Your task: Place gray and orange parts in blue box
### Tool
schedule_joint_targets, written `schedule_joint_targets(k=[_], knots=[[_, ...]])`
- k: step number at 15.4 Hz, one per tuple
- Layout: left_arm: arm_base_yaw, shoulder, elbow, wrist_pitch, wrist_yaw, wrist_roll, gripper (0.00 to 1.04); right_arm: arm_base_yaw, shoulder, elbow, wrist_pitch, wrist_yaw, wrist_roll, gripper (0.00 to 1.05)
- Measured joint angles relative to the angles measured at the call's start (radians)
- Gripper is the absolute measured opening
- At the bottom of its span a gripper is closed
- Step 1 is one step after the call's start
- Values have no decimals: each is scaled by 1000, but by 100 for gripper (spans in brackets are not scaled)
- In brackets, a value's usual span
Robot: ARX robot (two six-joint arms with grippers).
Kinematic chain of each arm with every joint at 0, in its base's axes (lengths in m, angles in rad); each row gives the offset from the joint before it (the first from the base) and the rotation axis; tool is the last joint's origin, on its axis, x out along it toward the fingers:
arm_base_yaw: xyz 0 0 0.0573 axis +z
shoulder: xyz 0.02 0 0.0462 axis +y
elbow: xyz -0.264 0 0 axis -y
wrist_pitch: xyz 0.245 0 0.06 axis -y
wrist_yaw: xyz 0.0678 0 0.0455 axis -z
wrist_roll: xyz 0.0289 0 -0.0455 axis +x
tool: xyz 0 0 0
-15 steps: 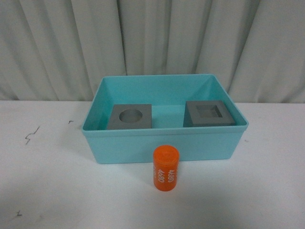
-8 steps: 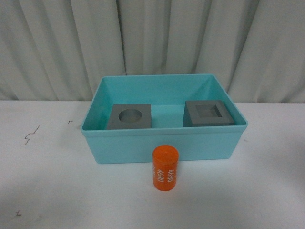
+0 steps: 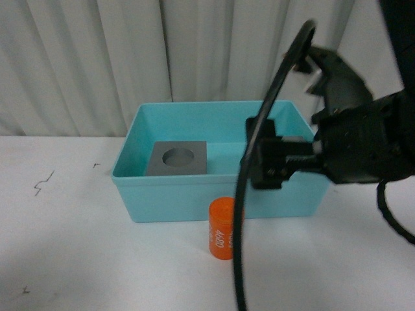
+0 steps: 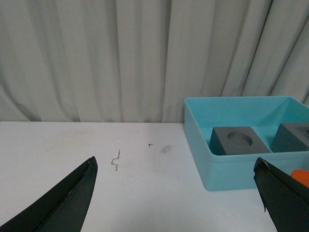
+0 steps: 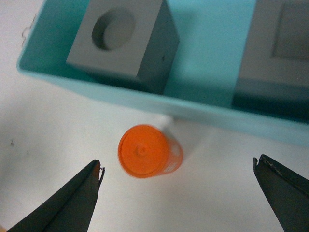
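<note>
The blue box [image 3: 162, 194] stands on the white table. Inside it on the left is a gray cube with a round recess [image 3: 176, 159]. In the front view my right arm [image 3: 350, 149] hides the other gray cube with a square recess [image 5: 282, 53], which lies in the box's right half. The orange cylinder [image 3: 220, 228] stands upright on the table, just outside the box's front wall. My right gripper [image 5: 177, 165] hangs open above the cylinder, which sits nearer one finger. My left gripper [image 4: 175, 161] is open over bare table, left of the box [image 4: 203, 159].
A black cable [image 3: 241, 246] hangs from my right arm and crosses in front of the orange cylinder. A grey curtain [image 3: 97, 65] closes off the back. The white table [image 3: 65, 246] has small dark marks at the left.
My right arm has come into the front view from the right, over the box's right half, and now covers the square-recess cube. The parts and the box have not moved.
</note>
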Motion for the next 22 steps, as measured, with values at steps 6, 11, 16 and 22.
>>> schedule_joint_targets(k=[6, 11, 16, 22], knots=[[0, 0, 0, 0, 0, 0, 98, 72, 142, 113, -101, -27, -6, 98], [0, 0, 0, 0, 0, 0, 98, 105, 202, 152, -116, -13, -8, 98], [0, 0, 0, 0, 0, 0, 98, 104, 241, 162, -106, 23, -37, 98], [0, 0, 0, 0, 0, 0, 98, 103, 247, 161, -63, 33, -71, 98]])
